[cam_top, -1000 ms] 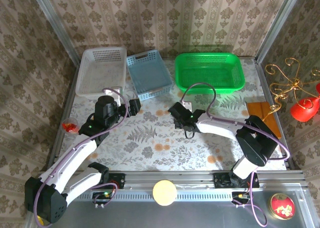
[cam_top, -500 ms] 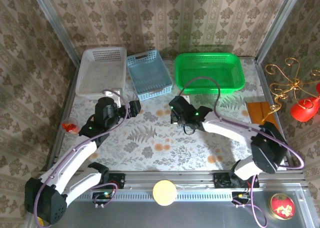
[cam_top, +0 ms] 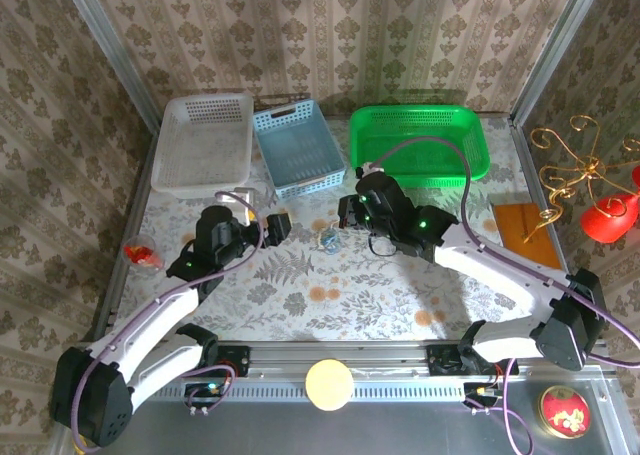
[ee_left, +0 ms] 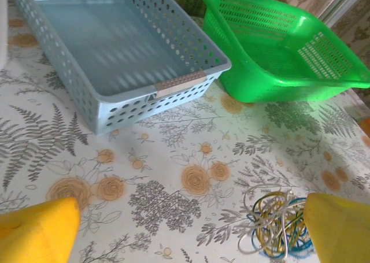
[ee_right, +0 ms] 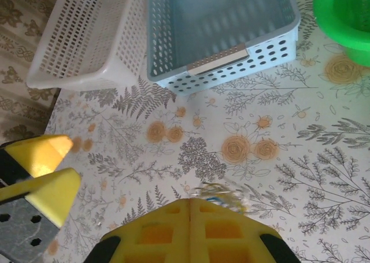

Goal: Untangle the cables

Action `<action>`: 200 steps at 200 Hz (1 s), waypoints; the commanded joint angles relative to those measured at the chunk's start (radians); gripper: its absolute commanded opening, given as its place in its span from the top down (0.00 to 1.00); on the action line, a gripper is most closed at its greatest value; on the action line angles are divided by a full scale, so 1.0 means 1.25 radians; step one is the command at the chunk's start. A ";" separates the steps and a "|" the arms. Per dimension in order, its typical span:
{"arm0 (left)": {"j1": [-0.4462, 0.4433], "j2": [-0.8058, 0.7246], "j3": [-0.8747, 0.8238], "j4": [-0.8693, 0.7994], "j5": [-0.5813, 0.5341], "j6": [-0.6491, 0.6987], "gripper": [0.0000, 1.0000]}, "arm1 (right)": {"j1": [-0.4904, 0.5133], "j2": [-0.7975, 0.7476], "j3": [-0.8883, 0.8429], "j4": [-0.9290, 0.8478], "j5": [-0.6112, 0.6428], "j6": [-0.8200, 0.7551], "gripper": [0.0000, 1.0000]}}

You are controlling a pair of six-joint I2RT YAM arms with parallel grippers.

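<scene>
The cables (cam_top: 328, 238) are a small tangled bundle of yellow, blue and pale strands on the flowered table, just in front of the blue basket. My right gripper (cam_top: 348, 216) hangs just right of the bundle. In the right wrist view its yellow pads (ee_right: 191, 208) are pressed together, and the blurred cables (ee_right: 224, 195) come out right at their tip. My left gripper (cam_top: 268, 215) stands wide open left of the bundle. In the left wrist view the cables (ee_left: 278, 223) lie by its right finger (ee_left: 341, 228), with bare table between the fingers.
At the back stand a white basket (cam_top: 195, 188), a blue basket (cam_top: 310, 185) and a green basket (cam_top: 415, 176). A small red object (cam_top: 140, 253) lies at the table's left edge and a wooden board (cam_top: 520, 221) at the right. A pale ball (cam_top: 328, 383) sits on the front rail.
My right arm has stretched back and to the left, its jaws closed the last bit, and the cable bundle has come into sight. The left gripper has shifted slightly right towards it.
</scene>
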 commanded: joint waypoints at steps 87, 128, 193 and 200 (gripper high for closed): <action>-0.146 0.095 -0.045 0.170 -0.032 0.099 0.00 | -0.015 0.014 0.037 0.017 -0.042 -0.007 1.00; -0.170 0.139 -0.065 0.255 -0.034 0.129 0.00 | -0.018 0.020 0.038 0.026 -0.061 -0.006 1.00; -0.172 0.210 -0.066 0.339 0.015 0.138 0.00 | -0.034 0.072 0.032 0.027 -0.070 -0.014 1.00; -0.173 0.218 -0.068 0.353 0.024 0.140 0.00 | -0.036 0.075 0.029 0.028 -0.071 -0.015 1.00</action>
